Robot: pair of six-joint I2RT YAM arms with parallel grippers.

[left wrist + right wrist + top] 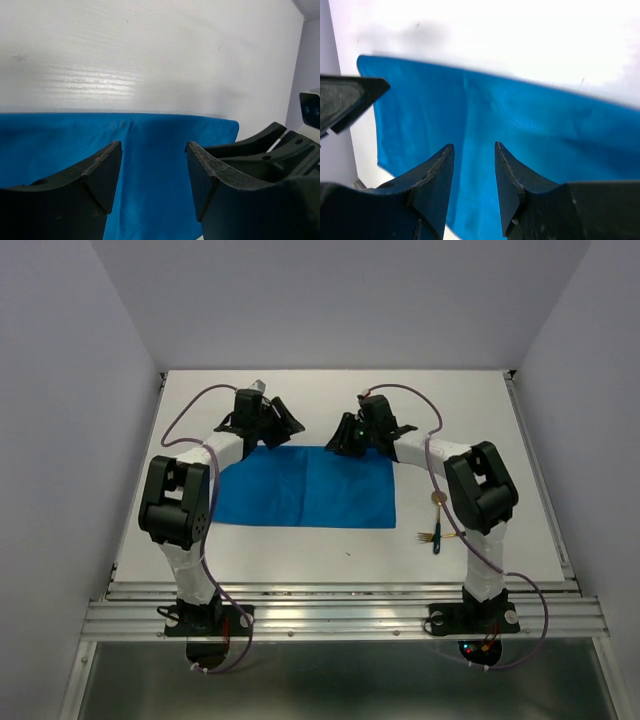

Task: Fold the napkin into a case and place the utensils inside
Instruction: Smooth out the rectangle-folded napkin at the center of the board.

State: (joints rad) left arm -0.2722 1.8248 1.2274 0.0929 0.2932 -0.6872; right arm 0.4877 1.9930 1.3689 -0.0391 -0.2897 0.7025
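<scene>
While the left claw (152,150) gapes wide and the right claw (474,150) stands narrower, both empty over the napkin's (305,487) far edge, the blue cloth lies flat on the table (330,390) with one faint crease. Near its right side, the fork (428,536) and spoon (437,500) lie partly hidden by the right arm (480,490).

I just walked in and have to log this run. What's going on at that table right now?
Two robot arms are working on a blue napkin, which lies flat on the white table and is not yet a case. Both arms reach over its far edge. The left tool hangs wide open above the cloth. The right tool has its jaws closer together and also holds nothing. The utensils, a fork and a spoon, lie untouched beside the right arm, off the cloth.
</scene>
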